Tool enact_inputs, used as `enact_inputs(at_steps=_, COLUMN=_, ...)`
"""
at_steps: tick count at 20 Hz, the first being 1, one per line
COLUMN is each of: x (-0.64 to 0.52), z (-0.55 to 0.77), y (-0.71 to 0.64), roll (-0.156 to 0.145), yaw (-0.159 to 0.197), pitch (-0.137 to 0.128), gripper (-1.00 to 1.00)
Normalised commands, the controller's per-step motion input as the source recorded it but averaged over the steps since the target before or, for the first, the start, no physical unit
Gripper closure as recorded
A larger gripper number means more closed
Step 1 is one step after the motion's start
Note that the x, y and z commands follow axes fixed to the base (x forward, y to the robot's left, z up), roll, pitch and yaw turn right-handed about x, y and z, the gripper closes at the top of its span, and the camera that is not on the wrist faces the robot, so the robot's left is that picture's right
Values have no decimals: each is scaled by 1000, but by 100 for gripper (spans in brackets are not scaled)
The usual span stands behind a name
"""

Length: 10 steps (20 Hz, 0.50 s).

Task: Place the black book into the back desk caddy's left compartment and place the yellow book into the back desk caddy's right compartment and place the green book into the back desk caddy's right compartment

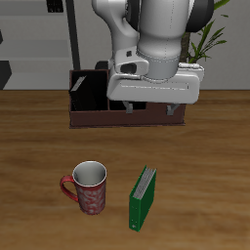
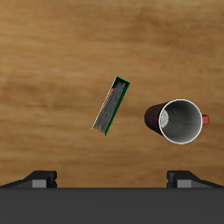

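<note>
Standing on edge beside the mug, the green book angles frontward; gripper spread, empty.

Arm high above table, wrist pointing down, jaws apart.

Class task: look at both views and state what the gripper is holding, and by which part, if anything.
Nothing is held. The gripper is open and empty above the table, with the green book standing on the wood beside the mug.
</note>
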Motion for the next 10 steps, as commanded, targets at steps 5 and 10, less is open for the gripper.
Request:
enact_inputs(at_steps=5, x=308, z=-161, y=-116, roll=18, yaw=-28, pitch=-35, gripper=-100)
enact_inputs(at_steps=10, x=257, z=-313, y=-114, roll=-1, yaw=-36, pitch=-38, gripper=-100)
